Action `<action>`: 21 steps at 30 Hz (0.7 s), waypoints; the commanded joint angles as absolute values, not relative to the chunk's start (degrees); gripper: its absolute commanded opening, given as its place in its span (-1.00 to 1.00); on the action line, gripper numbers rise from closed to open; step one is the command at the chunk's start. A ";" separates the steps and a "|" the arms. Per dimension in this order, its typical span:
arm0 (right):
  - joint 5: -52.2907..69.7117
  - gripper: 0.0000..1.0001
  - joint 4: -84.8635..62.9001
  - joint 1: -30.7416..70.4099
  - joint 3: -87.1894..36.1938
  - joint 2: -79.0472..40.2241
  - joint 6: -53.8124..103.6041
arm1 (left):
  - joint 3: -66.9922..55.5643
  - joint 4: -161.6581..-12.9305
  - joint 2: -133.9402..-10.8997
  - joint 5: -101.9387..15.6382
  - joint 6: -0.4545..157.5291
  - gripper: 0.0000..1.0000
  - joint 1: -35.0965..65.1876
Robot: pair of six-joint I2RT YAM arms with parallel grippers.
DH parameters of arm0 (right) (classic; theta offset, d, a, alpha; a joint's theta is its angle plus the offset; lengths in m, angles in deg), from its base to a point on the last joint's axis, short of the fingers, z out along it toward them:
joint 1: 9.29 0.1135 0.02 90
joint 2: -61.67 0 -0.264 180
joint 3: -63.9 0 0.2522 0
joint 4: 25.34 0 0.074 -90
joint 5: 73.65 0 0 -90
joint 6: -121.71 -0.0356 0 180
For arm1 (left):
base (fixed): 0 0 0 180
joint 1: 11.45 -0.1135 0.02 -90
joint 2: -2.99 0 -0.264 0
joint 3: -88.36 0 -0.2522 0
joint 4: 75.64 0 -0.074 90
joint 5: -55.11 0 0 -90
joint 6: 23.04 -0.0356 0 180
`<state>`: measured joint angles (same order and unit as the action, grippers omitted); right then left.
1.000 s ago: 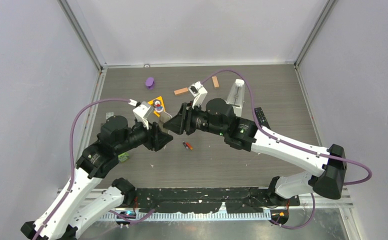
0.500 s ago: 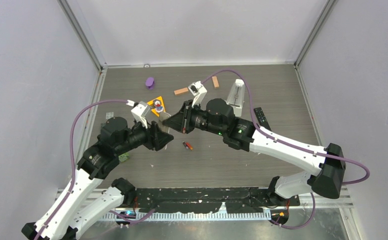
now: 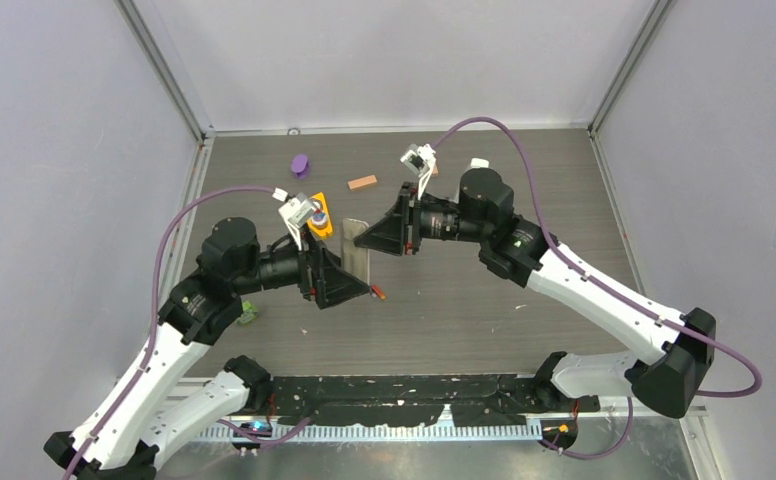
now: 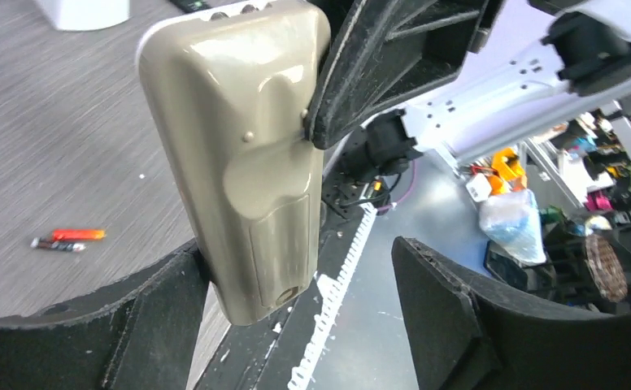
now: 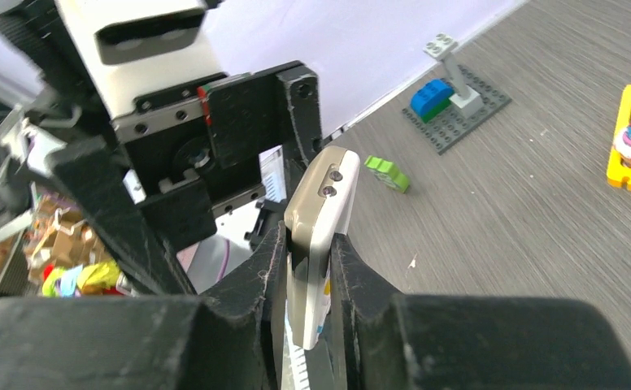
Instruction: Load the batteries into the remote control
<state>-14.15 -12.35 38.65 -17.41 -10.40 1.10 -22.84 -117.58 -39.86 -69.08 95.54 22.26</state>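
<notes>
A beige remote (image 3: 356, 252) hangs in the air over the table's middle, clamped edge-on at its upper part in my right gripper (image 3: 368, 240). In the right wrist view both pads press the remote (image 5: 319, 236) inside my right gripper (image 5: 308, 237). In the left wrist view its back and closed battery cover (image 4: 276, 244) face the camera. My left gripper (image 4: 300, 256) is open around the remote's lower end, which rests against the left finger (image 4: 162, 321). Two batteries (image 4: 68, 239), one red-orange and one dark, lie on the table; they also show in the top view (image 3: 376, 291).
A purple piece (image 3: 299, 164), an orange-brown block (image 3: 362, 182) and a yellow toy (image 3: 316, 215) lie at the back left. A grey brick plate with a blue brick (image 5: 454, 101) and a green piece (image 5: 387, 173) lie near the left wall.
My right gripper has lifted and drawn back to the right with the remote. My left gripper has swung to the right and now stands open around the remote's lower end.
</notes>
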 commanded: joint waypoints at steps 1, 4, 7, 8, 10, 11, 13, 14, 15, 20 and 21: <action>-27.94 -0.89 -14.02 36.97 -18.53 -8.44 3.03 | -21.99 -109.27 -39.16 -80.34 102.81 0.49 21.19; -33.03 -0.89 -15.21 36.69 -18.67 -9.62 1.29 | -23.52 -104.24 -39.78 -84.49 108.14 0.16 20.48; -35.67 -0.89 -20.27 36.69 -17.32 -9.97 -2.61 | -25.42 -99.06 -40.30 -86.72 113.20 -0.01 20.47; -35.68 -0.89 -20.97 36.70 -17.16 -10.21 -3.25 | -26.06 -97.48 -40.45 -87.14 114.40 -0.06 20.43; -35.99 -0.89 -24.13 36.75 -16.39 -10.53 -5.55 | -27.55 -94.00 -40.79 -88.13 116.68 -0.19 20.45; -36.04 -0.89 -26.56 36.76 -15.96 -10.73 -7.53 | -27.99 -92.90 -41.03 -88.39 117.45 -0.31 20.43; -36.47 -0.89 -29.61 36.83 -15.66 -11.27 -9.74 | -28.81 -90.72 -41.44 -89.21 118.76 -0.59 20.40; -36.19 -0.88 -30.09 36.98 -15.63 -11.63 -10.19 | -29.09 -90.26 -41.60 -89.48 118.96 -0.74 20.44; -35.93 -0.86 -30.49 36.96 -15.72 -11.76 -10.89 | -29.15 -90.18 -41.74 -89.69 118.90 -0.89 20.45; -30.08 0.13 -29.93 36.93 -14.91 -9.65 -11.52 | -29.67 -90.65 -40.99 -88.12 118.11 -1.00 20.37; -28.53 0.40 -29.19 36.94 -14.49 -8.50 -11.09 | -29.72 -90.97 -40.69 -87.28 117.85 -1.00 20.30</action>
